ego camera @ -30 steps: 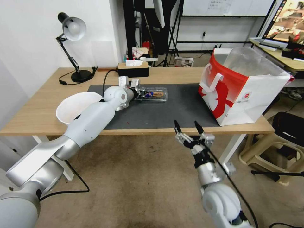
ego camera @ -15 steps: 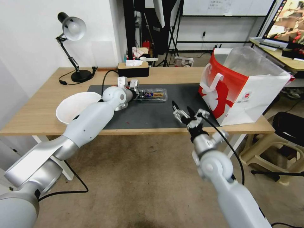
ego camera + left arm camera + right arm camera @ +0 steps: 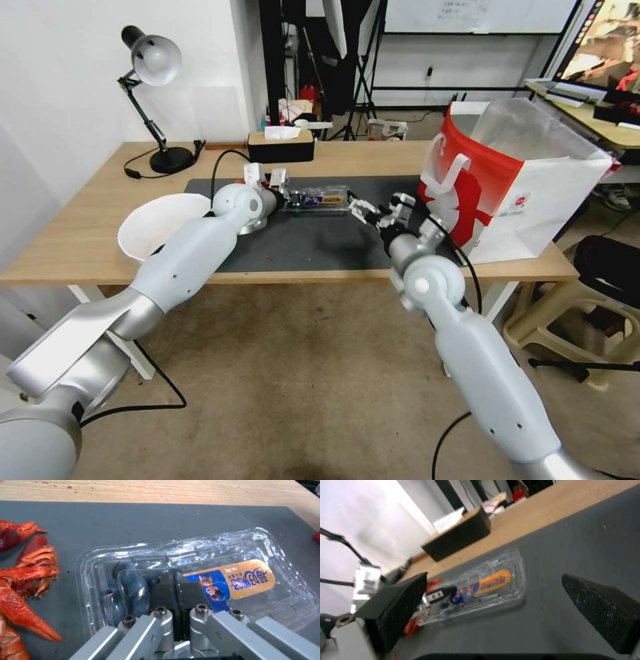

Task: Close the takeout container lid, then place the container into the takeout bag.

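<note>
The left gripper (image 3: 175, 590) has its jaws pressed together, their tips resting on the lid (image 3: 213, 562) near its colourful sticker (image 3: 233, 580), apparently to hold the clamshell flat and shut. The right gripper (image 3: 375, 208), jaws spread wide, hovers just beside the container's other end, seemingly lined up to grasp it. The takeout container (image 3: 319, 199) lies at centre frame in the head view on the dark mat (image 3: 320, 240). The takeout bag (image 3: 513, 180) stands open at right, well apart, ready to receive it.

Wooden table (image 3: 87, 227) carries dark mat (image 3: 333, 240), takeout bag (image 3: 513, 193).
</note>
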Tool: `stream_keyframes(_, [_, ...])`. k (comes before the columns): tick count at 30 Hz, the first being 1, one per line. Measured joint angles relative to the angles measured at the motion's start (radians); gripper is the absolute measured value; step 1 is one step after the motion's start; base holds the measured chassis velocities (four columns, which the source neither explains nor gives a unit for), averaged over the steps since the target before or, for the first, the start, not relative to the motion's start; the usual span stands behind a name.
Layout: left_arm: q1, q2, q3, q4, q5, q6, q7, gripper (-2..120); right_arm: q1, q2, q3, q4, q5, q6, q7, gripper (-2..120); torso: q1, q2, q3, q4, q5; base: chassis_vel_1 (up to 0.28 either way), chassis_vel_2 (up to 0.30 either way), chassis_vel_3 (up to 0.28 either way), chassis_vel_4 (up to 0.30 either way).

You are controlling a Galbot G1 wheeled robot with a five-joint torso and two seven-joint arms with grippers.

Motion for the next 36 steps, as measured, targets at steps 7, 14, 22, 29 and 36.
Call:
stream_keyframes(7, [0.0,0.008,0.0,-0.003,-0.011,0.003,0.0,0,0.096,0.027,-0.044,-0.088,-0.021,-0.071,0.043,100,0.0,0.0,0.0,0.0003,0.0001,0.0,0.0,0.0,0.0])
stream_keyframes(14, [0.001,0.009,0.002,-0.012,-0.013,0.005,-0.001,0,0.168,0.033,-0.077,-0.175,-0.036,-0.112,0.047,100,0.0,0.0,0.0,0.0003,0.0001,0.0,0.0,0.0,0.0])
stream_keyframes(22, [0.003,0.009,0.004,-0.015,-0.013,0.005,-0.002,0,0.245,0.027,-0.097,-0.26,-0.023,-0.168,0.032,100,0.0,0.0,0.0,0.0001,0.0002,0.0,0.0,0.0,0.0])
stream_keyframes(29, [0.003,0.008,0.005,-0.015,-0.013,0.005,-0.002,0,0.318,0.036,-0.108,-0.356,-0.009,-0.229,-0.034,100,0.0,0.0,0.0,0.0001,0.0001,0.0,0.0,0.0,0.0])
stream_keyframes(36, [0.003,0.01,0.006,-0.017,-0.013,0.005,0.001,0,0.384,0.065,-0.116,-0.462,-0.009,-0.277,-0.134,100,0.0,0.0,0.0,0.0002,0.0001,0.0,0.0,0.0,0.0])
